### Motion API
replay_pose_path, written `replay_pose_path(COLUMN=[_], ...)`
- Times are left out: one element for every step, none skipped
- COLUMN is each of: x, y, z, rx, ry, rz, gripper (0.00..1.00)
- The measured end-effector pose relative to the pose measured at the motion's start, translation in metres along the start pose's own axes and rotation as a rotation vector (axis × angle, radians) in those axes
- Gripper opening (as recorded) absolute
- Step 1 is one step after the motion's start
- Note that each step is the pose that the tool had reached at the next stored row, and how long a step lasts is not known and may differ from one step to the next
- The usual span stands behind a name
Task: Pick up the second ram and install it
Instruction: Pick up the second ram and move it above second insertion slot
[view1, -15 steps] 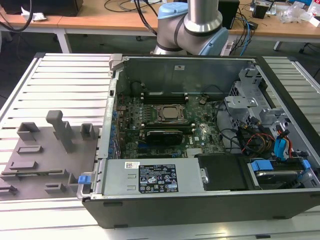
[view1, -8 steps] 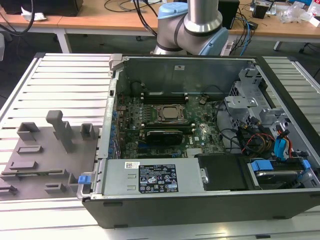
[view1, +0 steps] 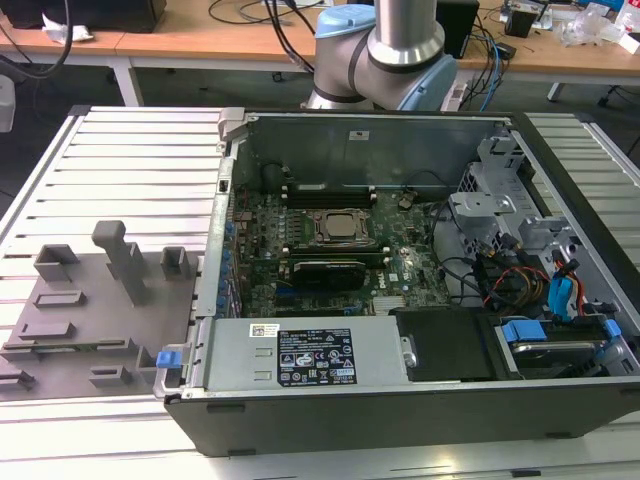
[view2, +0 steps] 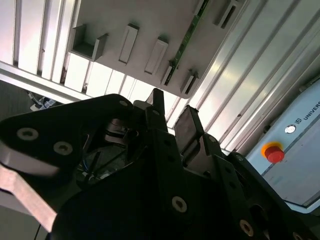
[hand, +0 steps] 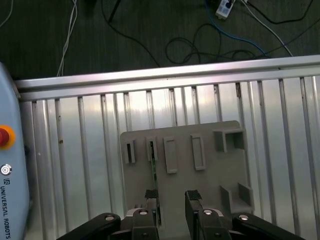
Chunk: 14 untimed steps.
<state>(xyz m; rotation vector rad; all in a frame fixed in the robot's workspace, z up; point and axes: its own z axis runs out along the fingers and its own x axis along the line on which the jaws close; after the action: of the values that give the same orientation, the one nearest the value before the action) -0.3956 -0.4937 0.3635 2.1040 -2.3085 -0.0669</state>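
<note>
In the exterior view, the computer case lay open on the table, just beside the grey tray on the exterior view's right of it. Inside the case, the motherboard lay face up with the CPU socket near its middle, well apart from the tray. The arm's base stood behind the case, farther from the tray again.

In the second wrist view, the tool hung above the grey tray with its 2 fingers apart and nothing clamped between them. The second ram stood on its long edge in a slot of the tray, showing as a thin green line among the raised blocks.

In the first wrist view, the tool was over the near part of the tray. The ram ran from its slot towards 1 of the fingertips. I could not tell whether its edge lay inside the gap or under that finger.

By my reading the task had barely begun: the tool was lined up over the tray, but the stick was neither gripped nor lifted. The pick-up, the carry to the case and the seating all remained.
</note>
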Motion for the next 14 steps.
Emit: replay_pose_path(x=[0.0000,0.0000,0.0000,0.0000,0.0001,0.0001,0.0001,0.0001,0.0001,0.0001,0.0001,0.0002,0.0002,0.0002], y=[0.0000,-0.0001,-0.0001,-0.0001,-0.0002,-0.0003,-0.0003,-0.0004,-0.0004,-0.0004,-0.0004,-0.0005,-0.0005,-0.0005], z=[0.0011,0.0016,0.0028,0.0037,0.0052,0.0064,0.0071,0.0083,0.0094,0.0100,0.0105,0.0111,0.0115,0.0125], rx=[0.0000,0.0000,0.0000,0.0000,0.0000,0.0001,0.0000,0.0000,0.0000,0.0000,0.0001,0.0000,0.0000,0.0000], ry=[0.0000,0.0000,0.0000,0.0001,0.0000,0.0000,0.0000,0.0000,0.0000,0.0000,0.0000,0.0000,0.0000,0.0000], rz=[0.000,0.000,0.000,0.000,0.000,0.000,0.000,0.000,0.000,0.000,0.000,0.000,0.000,0.000], gripper=[0.36,0.36,0.36,0.36,0.36,0.36,0.36,0.36,0.36,0.36,0.36,0.36,0.36,0.36])
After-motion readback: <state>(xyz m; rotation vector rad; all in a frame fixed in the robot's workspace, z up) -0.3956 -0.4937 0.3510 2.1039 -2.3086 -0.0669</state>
